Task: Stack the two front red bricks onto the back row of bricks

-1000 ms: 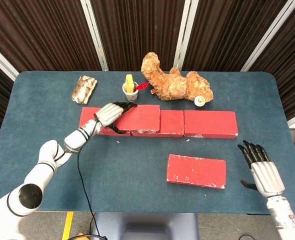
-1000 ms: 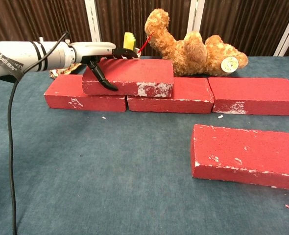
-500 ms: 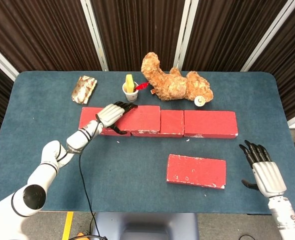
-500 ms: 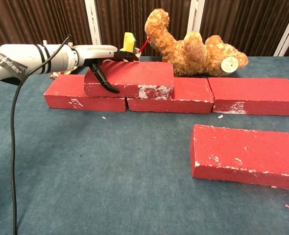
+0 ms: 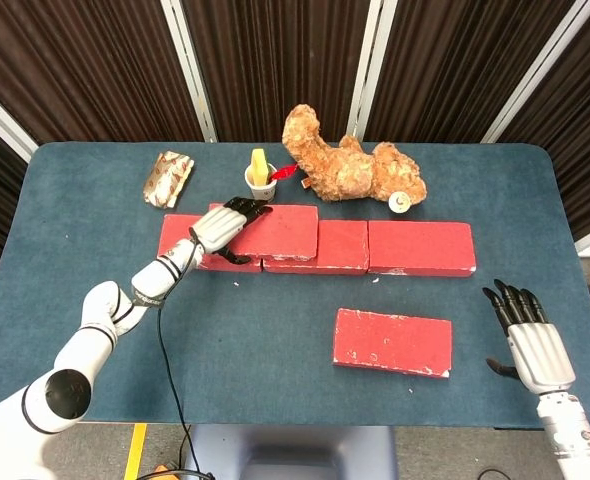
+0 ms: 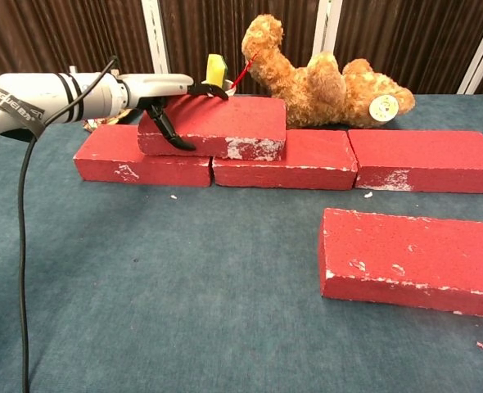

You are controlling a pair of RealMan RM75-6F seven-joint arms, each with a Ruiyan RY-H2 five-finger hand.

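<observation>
Left hand (image 5: 220, 228) fingers (image 6: 169, 131) clamped on the near-left end of a red rectangular foam-looking brick (image 6: 213, 127), thumb on its front face, other fingers over the top. Brick sits on the back row of red bricks (image 6: 426, 160), straddling the seam just right of the fingers. Beyond the fingers: small white cup with a yellow piece (image 5: 261, 178), brown teddy bear (image 5: 350, 168), patterned packet (image 5: 168, 178) on the blue worktop (image 5: 275, 330). Second front red brick (image 5: 393, 342) lies flat, well apart from the row, untouched. Right hand (image 5: 537, 350) fingers apart, holding nothing, just right of that brick. Brick probably stiff, light, crumbly at chipped white edges; best taken across the short width near one end.
</observation>
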